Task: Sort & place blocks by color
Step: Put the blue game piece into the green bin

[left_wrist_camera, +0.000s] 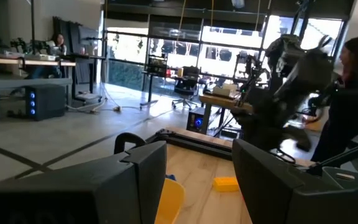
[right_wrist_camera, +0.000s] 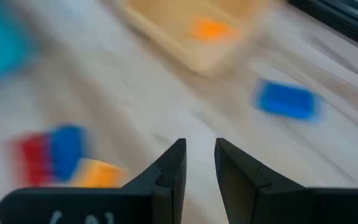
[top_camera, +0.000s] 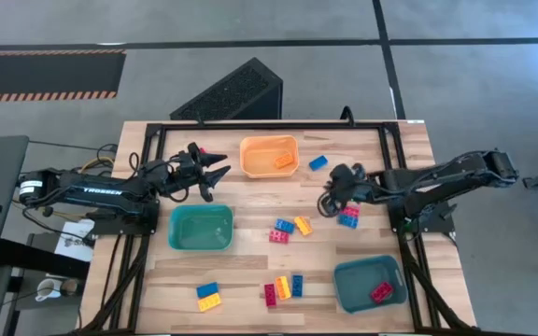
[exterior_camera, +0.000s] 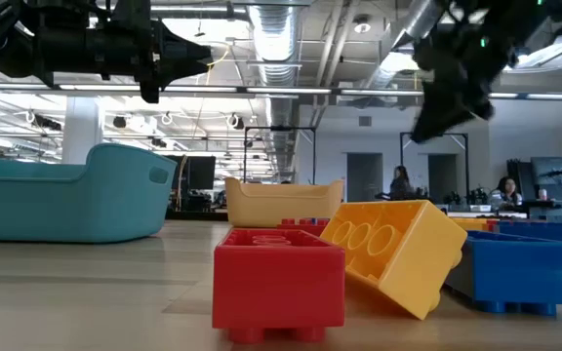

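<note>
Small red, yellow and blue blocks lie scattered on the wooden table [top_camera: 250, 271]: a red-blue pair [top_camera: 280, 231], a yellow one [top_camera: 303, 225], a blue-red pair [top_camera: 348, 217], a single blue one [top_camera: 318, 162] and more near the front [top_camera: 283, 287]. My right gripper [top_camera: 328, 198] hangs over the table's middle right, slanting down, its fingers [right_wrist_camera: 173, 163] a narrow gap apart with nothing between them. My left gripper [top_camera: 220, 174] stands open and empty, held level above the table, left of the orange bin [top_camera: 269, 156].
The orange bin holds an orange block [top_camera: 283, 161]. One teal bin [top_camera: 201, 228] stands at the middle left. Another teal bin [top_camera: 370, 284], at the front right, holds a red block [top_camera: 381, 292]. A black frame [top_camera: 269, 126] runs round the table. People show in the room behind.
</note>
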Controlling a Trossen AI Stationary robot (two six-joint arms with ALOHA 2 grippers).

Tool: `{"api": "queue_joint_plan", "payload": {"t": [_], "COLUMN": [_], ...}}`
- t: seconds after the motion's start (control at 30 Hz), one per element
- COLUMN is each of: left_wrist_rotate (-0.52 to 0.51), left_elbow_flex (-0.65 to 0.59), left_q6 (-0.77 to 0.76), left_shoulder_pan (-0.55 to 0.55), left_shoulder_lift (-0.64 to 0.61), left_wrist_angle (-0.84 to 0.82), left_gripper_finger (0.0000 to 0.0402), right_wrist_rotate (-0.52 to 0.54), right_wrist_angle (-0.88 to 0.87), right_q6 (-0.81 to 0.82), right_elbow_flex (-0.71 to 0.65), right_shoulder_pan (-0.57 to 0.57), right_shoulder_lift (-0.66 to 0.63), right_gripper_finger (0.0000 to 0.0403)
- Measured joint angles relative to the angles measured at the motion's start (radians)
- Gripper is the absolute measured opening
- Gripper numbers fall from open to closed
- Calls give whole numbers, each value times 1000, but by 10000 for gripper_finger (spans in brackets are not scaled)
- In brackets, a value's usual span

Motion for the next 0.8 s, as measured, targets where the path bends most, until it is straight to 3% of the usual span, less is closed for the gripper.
{"api": "queue_joint_plan", "payload": {"t": [0.17, 0.53, 0.7, 0.8], "left_wrist_rotate": [0, 0, -8, -8], "left_elbow_flex": [0, 0, 0, 0], "left_q6": [0, 0, 0, -1], "left_shoulder_pan": [0, 0, 0, 0], "left_shoulder_lift": [0, 0, 0, 0], "left_wrist_angle": [0, 0, 0, 0], "left_gripper_finger": [169, 169, 169, 169], "right_wrist_rotate": [-2, -1, -4, -73], "right_wrist_angle": [-81, -14, 15, 49], "right_q6": [46, 15, 45, -40], "right_elbow_flex": [-14, -13, -13, -13], "right_shoulder_pan": [-55, -48, -163, -252], "right_shoulder_lift": [5, 3, 4, 4], "right_gripper_finger": [108, 108, 108, 108]}}
